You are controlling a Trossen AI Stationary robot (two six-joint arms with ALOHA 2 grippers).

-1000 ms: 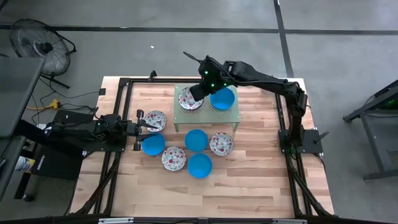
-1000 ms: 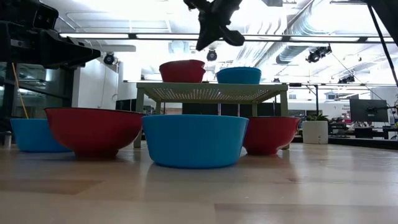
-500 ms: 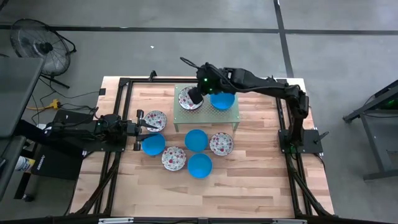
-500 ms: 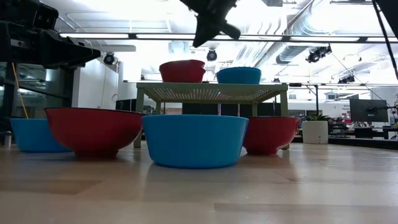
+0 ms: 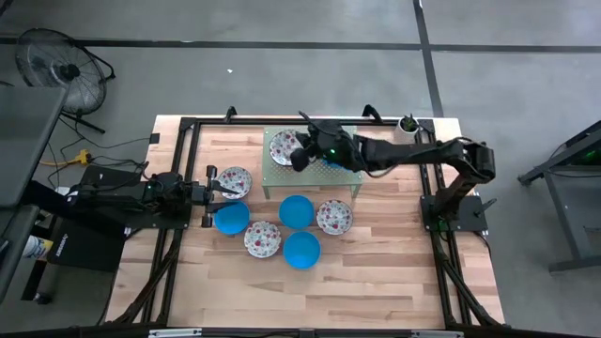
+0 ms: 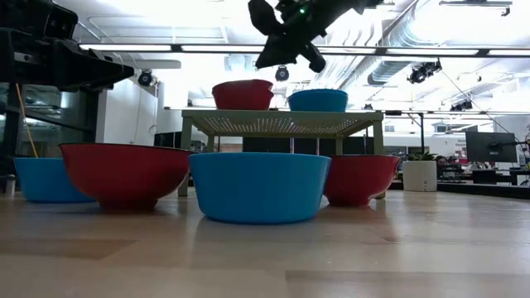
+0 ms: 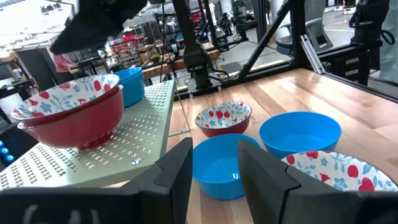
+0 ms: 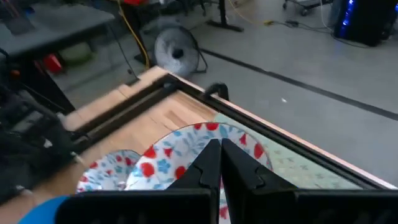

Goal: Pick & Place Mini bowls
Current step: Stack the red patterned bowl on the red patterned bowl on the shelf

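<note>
Right gripper (image 5: 299, 156): over the stand, just beside the floral bowls there; fingers (image 8: 209, 163) pressed together, holding nothing. In the low view it hangs above the stand's three bowls (image 6: 286, 37).
Left gripper (image 5: 228, 191): waiting at the table's left side, by the floral bowl there; fingers (image 7: 177, 177) spread, nothing between them.
Stand (image 5: 349, 173): pale green, perforated, at the table's far middle; carries three bowls.
Floral bowls on stand (image 5: 282, 146): two, nested, on the stand's left part, upright; red outside, as seen in the low view (image 6: 243, 94).
Blue bowl on stand (image 5: 336, 165): on the stand's right part, mostly hidden under the right arm from above; clear in the low view (image 6: 318, 100).
Left floral bowl (image 5: 235, 181): on the table, left of the stand, just beyond the left gripper's tips.
Left blue bowl (image 5: 231, 218): just in front of it, near the left gripper.
Centre blue bowl (image 5: 297, 210): in front of the stand.
Right floral bowl (image 5: 334, 217): just right of the centre blue bowl.
Front floral bowl (image 5: 262, 238): between the left blue bowl and the front blue bowl.
Front blue bowl (image 5: 301, 250): nearest the table's front edge.
Table (image 5: 394, 282): pale wood, framed by black rails.
</note>
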